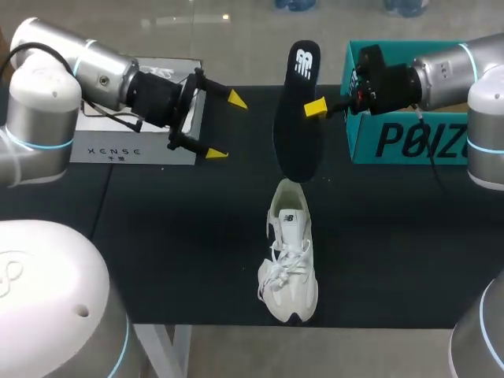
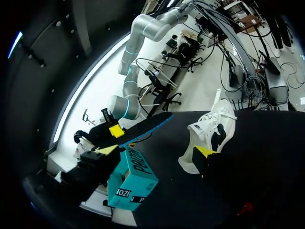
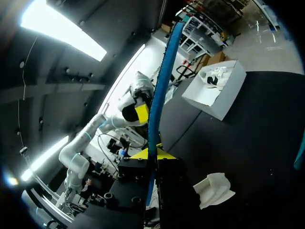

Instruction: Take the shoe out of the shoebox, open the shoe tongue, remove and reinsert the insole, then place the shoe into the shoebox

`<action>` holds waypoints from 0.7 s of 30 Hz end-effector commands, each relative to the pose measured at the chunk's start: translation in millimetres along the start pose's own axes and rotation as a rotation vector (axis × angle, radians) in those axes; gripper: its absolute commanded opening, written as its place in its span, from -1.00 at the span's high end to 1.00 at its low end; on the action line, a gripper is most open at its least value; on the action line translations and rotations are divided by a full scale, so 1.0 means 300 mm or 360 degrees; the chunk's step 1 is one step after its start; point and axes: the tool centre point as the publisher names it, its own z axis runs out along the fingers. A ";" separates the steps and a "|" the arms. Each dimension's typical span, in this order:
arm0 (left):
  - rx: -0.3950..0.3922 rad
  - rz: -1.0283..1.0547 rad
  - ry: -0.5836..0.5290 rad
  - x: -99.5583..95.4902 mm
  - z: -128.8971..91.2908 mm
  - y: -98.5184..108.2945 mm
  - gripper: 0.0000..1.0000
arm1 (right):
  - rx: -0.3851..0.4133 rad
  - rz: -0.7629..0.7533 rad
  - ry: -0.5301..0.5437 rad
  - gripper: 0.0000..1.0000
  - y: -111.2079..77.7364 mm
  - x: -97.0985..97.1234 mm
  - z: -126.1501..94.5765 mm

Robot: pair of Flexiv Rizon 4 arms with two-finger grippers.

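Observation:
A white shoe (image 1: 289, 264) lies on the black table top, toe toward the front edge. It also shows in the left wrist view as the shoe (image 2: 209, 133), and below the fingers in the right wrist view as the shoe (image 3: 214, 188). My right gripper (image 1: 316, 107) is shut on the edge of the black insole (image 1: 295, 110), which is held flat above the shoe's heel. The insole (image 3: 162, 86) lies flat between my right gripper's (image 3: 151, 153) fingers. My left gripper (image 1: 227, 126) is open and empty, left of the insole. The teal shoebox (image 1: 409, 102) stands at the back right.
A flat white box (image 1: 150, 118) lies at the back left under my left arm, and shows as the white box (image 3: 214, 90) in the right wrist view. In the left wrist view the shoebox (image 2: 133, 181) stands beyond my open left gripper (image 2: 157, 150).

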 end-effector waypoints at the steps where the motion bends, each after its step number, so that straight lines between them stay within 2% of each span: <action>1: -0.0621 -0.0267 0.0074 0.028 0.006 -0.069 -1.00 | 0.0002 0.0002 -0.0005 1.00 -0.001 0.002 0.001; 5: -0.0896 -0.0440 0.0134 0.058 -0.004 -0.051 -1.00 | 0.0002 0.0002 -0.0005 1.00 -0.001 0.002 0.001; 9: -0.1058 -0.0556 0.0193 0.090 -0.017 -0.023 -1.00 | 0.0002 0.0002 -0.0005 1.00 -0.001 0.002 0.001; 17: -0.1120 -0.0772 0.0259 0.149 -0.051 0.025 -1.00 | 0.0002 0.0002 -0.0005 1.00 -0.001 0.002 0.001; 21: -0.1106 -0.0840 0.0306 0.192 -0.069 0.037 -1.00 | 0.0002 0.0002 -0.0005 1.00 -0.001 0.002 0.001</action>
